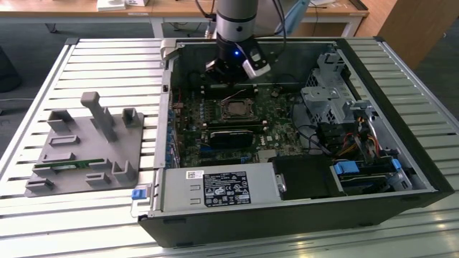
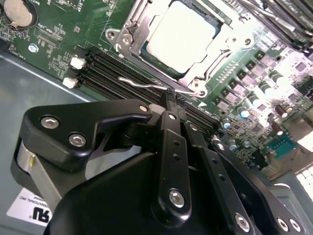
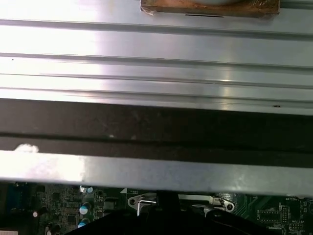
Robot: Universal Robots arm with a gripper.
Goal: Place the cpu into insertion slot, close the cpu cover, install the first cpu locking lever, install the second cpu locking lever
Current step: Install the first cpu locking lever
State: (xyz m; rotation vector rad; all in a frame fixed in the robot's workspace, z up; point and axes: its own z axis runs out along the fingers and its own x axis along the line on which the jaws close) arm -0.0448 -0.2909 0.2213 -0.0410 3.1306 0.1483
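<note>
The cpu lies in its socket on the green motherboard, silvery top up. The cpu cover, a silvery frame, lies flat around it. A thin wire locking lever slants out from the socket's corner over the black memory slots. My black gripper has its fingers together, and its tip rests at that lever's wire; I cannot tell if it pinches it. In the exterior view the gripper hangs inside the open computer case just behind the cpu.
The case lies open on a slatted metal table. A power supply and drive cage crowd the case's front and the exterior view's right. A grey fixture plate sits at that view's left.
</note>
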